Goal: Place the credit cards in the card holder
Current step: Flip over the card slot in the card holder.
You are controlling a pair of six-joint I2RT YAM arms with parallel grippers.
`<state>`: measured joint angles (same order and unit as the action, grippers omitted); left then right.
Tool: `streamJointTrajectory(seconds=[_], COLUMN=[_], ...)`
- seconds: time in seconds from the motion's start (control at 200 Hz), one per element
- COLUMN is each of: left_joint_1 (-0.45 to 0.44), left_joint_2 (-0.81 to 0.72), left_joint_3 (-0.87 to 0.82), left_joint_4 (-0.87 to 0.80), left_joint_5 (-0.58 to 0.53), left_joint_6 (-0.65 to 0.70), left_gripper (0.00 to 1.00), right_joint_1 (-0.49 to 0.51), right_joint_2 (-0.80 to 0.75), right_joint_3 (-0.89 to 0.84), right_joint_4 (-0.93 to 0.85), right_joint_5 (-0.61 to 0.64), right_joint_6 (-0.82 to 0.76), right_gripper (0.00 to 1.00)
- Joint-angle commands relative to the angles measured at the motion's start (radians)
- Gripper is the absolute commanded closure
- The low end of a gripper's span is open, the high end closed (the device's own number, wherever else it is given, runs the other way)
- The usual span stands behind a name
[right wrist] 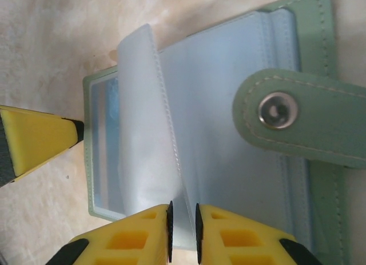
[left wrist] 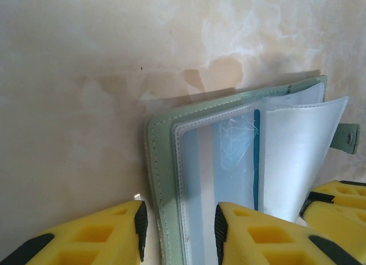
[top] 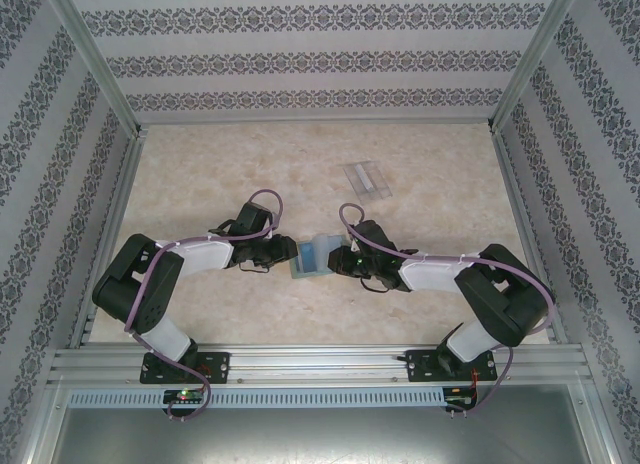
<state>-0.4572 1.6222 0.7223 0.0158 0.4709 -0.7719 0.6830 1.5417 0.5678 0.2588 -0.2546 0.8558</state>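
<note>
Right pincer is pinching a clear sleeve of the holder, its pads nearly meeting with the plastic between them, and is holding that leaf raised off the stack. Left pincer is standing with its jaws apart, astride the holder's stitched green edge; I am judging it to be steadying the cover rather than gripping it. The holder is lying open on the tabletop between the two arms, its snap tab sticking out to one side, and a clear box is sitting well apart, farther back. Something pale blue is showing inside a lower sleeve, and I cannot tell whether it is a card

I am worrying about three things. The slick, thin sleeve could slip from the pads and flop shut. With nothing clamping the holder, any pull could drag it along. The two pincers are also working very near each other, so a careless move could knock their fingers together
</note>
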Motion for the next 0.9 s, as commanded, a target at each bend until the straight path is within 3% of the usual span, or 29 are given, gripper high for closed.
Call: streamJointTrajectory(seconds=[0.0, 0.37, 0.659, 0.894], left_joint_1=[-0.007, -0.005, -0.002, 0.009], left_joint_2=[0.017, 0.009, -0.014, -0.019], left_joint_3=[0.001, -0.004, 0.000, -0.007], left_joint_4=[0.017, 0.020, -0.015, -0.016], left_joint_5=[0.017, 0.017, 0.002, -0.004], left_joint_6=[-0.006, 0.005, 0.027, 0.030], left_gripper=[0.62, 0.62, 0.61, 0.61], right_joint_1=[0.003, 0.009, 0.012, 0.056], right_joint_2=[0.009, 0.058, 0.097, 0.180], right_joint_3=[0.027, 0.072, 0.117, 0.213], right_joint_4=[0.039, 0.135, 0.116, 0.084], right_joint_5=[-0.030, -0.159, -0.167, -0.262], right_joint_6=[-0.017, -0.020, -0.031, -0.088], right_gripper=[0.76, 0.72, 0.89, 0.87])
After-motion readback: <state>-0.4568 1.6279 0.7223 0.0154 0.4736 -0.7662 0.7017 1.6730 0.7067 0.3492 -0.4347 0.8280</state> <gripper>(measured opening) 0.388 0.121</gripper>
